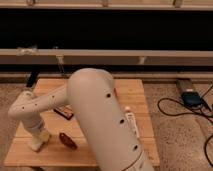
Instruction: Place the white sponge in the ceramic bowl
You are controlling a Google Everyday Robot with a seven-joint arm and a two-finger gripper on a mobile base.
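Note:
My white arm fills the middle of the camera view and reaches left over the wooden table (pixel 137 92). My gripper (pixel 38 142) points down at the table's front left corner. A small off-white block, apparently the white sponge (pixel 42 136), sits at the gripper's tip; I cannot tell whether it is held. The ceramic bowl (pixel 115 94) shows only as an orange-brown sliver behind my upper arm, right of centre on the table.
A dark bar (pixel 64 112) lies under my forearm. A red-brown object (pixel 68 141) lies near the front edge. A slim white stick (pixel 132 123) lies at the right. A blue device (pixel 191 97) and cables lie on the floor at right.

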